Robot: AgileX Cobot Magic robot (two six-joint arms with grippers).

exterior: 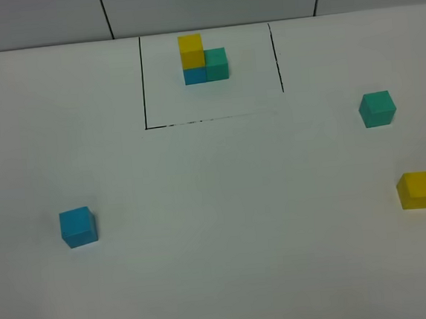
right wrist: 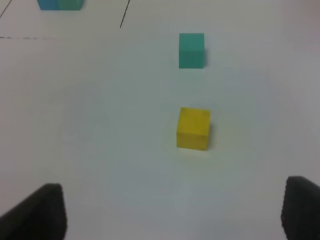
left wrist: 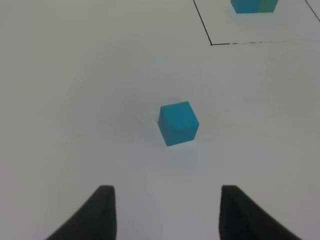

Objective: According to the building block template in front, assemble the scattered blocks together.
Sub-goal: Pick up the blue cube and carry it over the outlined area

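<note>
Wide white worktop (exterior: 224, 203), far edge against a tiled wall (exterior: 207, 3); plenty of bare room across the middle and the near side.

At the far middle, the building block template (exterior: 203, 58): yellow stacked on blue, teal touching alongside, set within a thin black frame (exterior: 143, 83) with lines showing on three sides, and clear of all of them.

Scattered blocks all well apart from one another:
- blue block (exterior: 78, 226) alone toward the left, slightly turned
- teal block (exterior: 377, 108) out to the right of the frame, near the right edge of the high view
- yellow block (exterior: 417, 190) nearer than the teal one, also close to that edge

Left hand (left wrist: 167, 192) released, fingers parted only a little, gripping nothing and touching nothing, short of the blue block lying ahead of the gap.

Right hand (right wrist: 175, 186) spread much wider, likewise empty and clear of everything, with the yellow block ahead between the fingers' lines and the teal block beyond it.
</note>
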